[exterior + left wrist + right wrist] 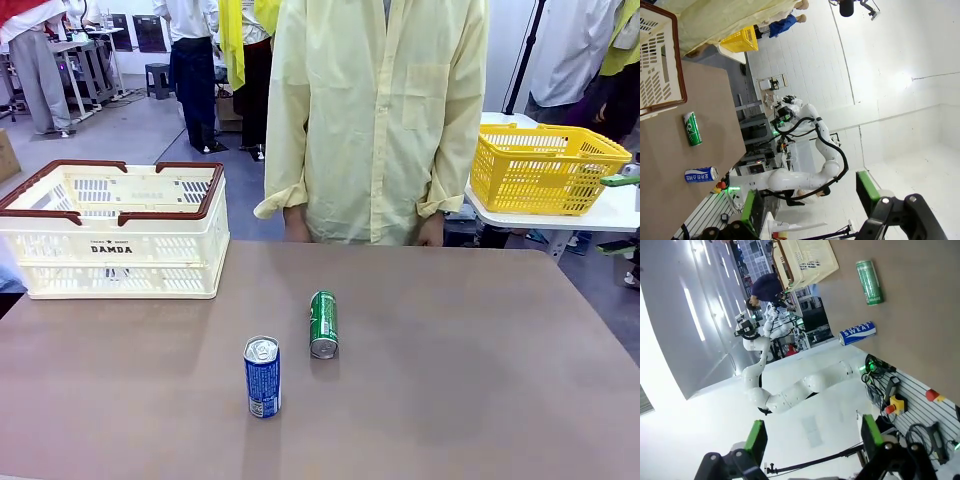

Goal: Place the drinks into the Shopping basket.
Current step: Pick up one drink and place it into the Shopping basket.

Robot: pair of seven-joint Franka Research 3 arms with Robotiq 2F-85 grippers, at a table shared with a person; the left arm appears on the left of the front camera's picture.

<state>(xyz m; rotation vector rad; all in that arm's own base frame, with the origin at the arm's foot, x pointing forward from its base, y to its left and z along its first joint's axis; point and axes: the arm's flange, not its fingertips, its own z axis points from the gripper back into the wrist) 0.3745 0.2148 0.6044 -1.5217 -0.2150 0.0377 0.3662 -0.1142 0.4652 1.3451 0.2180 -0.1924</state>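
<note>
Table (480,380) holds cans (262,377) (323,324); wrist views show spread grippers (809,200) (813,436).

Across the brown table (480,380) from me stands a person in a pale yellow shirt (375,120). To my right, a yellow mesh basket (545,172) sits on a white side table (612,212).

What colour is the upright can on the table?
The can is blue with white lettering; the front view shows it best.
</note>
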